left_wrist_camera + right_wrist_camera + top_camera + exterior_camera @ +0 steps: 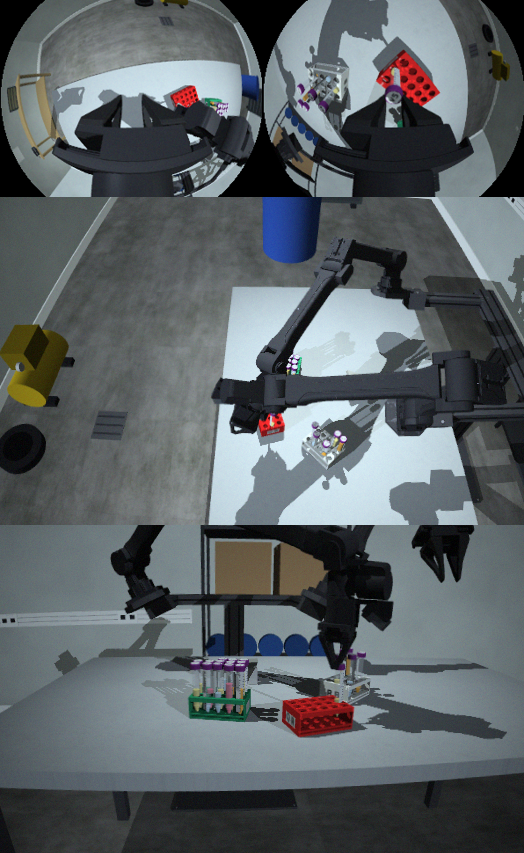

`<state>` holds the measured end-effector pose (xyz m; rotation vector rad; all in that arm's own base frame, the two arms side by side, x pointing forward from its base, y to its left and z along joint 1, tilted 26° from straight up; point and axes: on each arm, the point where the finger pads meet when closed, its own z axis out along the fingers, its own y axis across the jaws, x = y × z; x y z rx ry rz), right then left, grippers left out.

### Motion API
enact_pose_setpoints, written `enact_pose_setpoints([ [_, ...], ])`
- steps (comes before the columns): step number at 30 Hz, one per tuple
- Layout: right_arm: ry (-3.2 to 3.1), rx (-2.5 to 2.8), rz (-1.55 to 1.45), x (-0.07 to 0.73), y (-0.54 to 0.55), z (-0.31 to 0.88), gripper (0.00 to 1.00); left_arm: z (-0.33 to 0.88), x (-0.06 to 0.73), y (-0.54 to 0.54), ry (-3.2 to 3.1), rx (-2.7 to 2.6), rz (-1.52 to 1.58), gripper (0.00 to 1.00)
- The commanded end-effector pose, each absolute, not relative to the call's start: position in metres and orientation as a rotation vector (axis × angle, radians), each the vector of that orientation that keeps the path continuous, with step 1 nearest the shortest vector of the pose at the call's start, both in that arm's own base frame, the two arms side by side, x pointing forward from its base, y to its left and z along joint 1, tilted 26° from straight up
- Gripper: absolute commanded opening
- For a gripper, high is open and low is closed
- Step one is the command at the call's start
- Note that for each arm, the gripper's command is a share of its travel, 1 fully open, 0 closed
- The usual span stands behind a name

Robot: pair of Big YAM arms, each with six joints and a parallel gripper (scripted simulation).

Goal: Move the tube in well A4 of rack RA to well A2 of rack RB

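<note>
The right gripper (336, 661) (393, 98) grips a purple-capped tube (272, 420) (341, 668) (396, 80) over the red rack (271, 430) (317, 717) (180, 98) (427, 81), between green (219, 717) (214, 101) right and white (326, 459) (367, 690) (343, 70) left racks. Whether it is the A4 tube cannot be told. The left gripper (450, 578) (132, 98) hangs partly open, nothing between its fingers.

You're looking at a dim, greyish scene with hard-edged shadows thrown across the pale flat table (300, 497) (150, 750) (149, 79) (429, 26); both wrist views bow outward and blacken at their corners, with fine detail slightly soft.
</note>
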<state>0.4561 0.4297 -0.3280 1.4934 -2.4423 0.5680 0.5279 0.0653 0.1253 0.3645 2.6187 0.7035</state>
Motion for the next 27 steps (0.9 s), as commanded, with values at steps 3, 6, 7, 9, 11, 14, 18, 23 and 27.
enact_pose_setpoints([
  [3,-2.516,1.528,0.548,0.474,0.468,-0.291,0.0,0.14,0.539,0.064,2.585,0.352,0.702,0.3],
  [6,-2.524,1.538,0.545,0.474,0.475,-0.281,0.0,0.14,0.539,0.064,2.585,0.352,0.702,0.3],
  [7,-2.524,1.537,0.545,0.474,0.475,-0.28,0.0,0.14,0.539,0.064,2.585,0.352,0.702,0.3],
  [9,-2.528,1.529,0.544,0.477,0.472,-0.278,0.0,0.14,0.539,0.064,2.585,0.352,0.702,0.3],
  [11,-2.477,1.504,0.559,0.463,0.452,-0.292,0.0,0.14,0.539,0.064,2.585,0.352,0.702,0.3],
  [14,-2.477,1.514,0.559,0.457,0.455,-0.293,0.0,0.14,0.539,0.064,2.585,0.352,0.702,0.3],
  [18,-2.472,1.52,0.559,0.452,0.456,-0.295,0.0,0.14,0.539,0.064,2.585,0.352,0.702,0.3],
  [23,-2.519,1.513,0.544,0.478,0.464,-0.277,0.0,0.14,0.539,0.064,2.585,0.352,0.702,0.3],
  [27,-2.517,1.514,0.545,0.478,0.467,-0.274,0.0,0.14,0.539,0.064,2.585,0.352,0.702,0.3],
])
